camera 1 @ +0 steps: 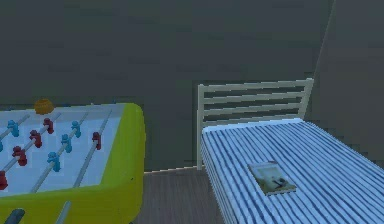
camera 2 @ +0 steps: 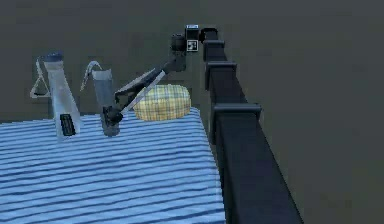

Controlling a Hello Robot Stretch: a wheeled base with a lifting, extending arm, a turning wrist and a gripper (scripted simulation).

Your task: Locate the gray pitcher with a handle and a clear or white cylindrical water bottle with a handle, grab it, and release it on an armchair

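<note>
In the arm side view a tall clear-white bottle with a looped handle (camera 2: 55, 88) and a gray pitcher with a handle (camera 2: 99, 84) stand side by side on a blue striped bed (camera 2: 110, 175). The dark arm (camera 2: 235, 120) reaches out over the bed's right edge. From its far end the gripper (camera 2: 112, 118) slants down and left, and its fingers (camera 2: 140, 85) end at the pitcher's base. The pitcher stands on the bed right there, so I cannot tell whether the gripper holds anything.
A yellowish pillow (camera 2: 162, 102) lies on the bed just right of the fingers. In the forward view a yellow foosball table (camera 1: 70, 160) with an orange ball (camera 1: 43, 105) stands at the left. At the right is a striped bed (camera 1: 300, 165) with a white slatted headboard (camera 1: 255, 100) and a flat booklet (camera 1: 270, 177).
</note>
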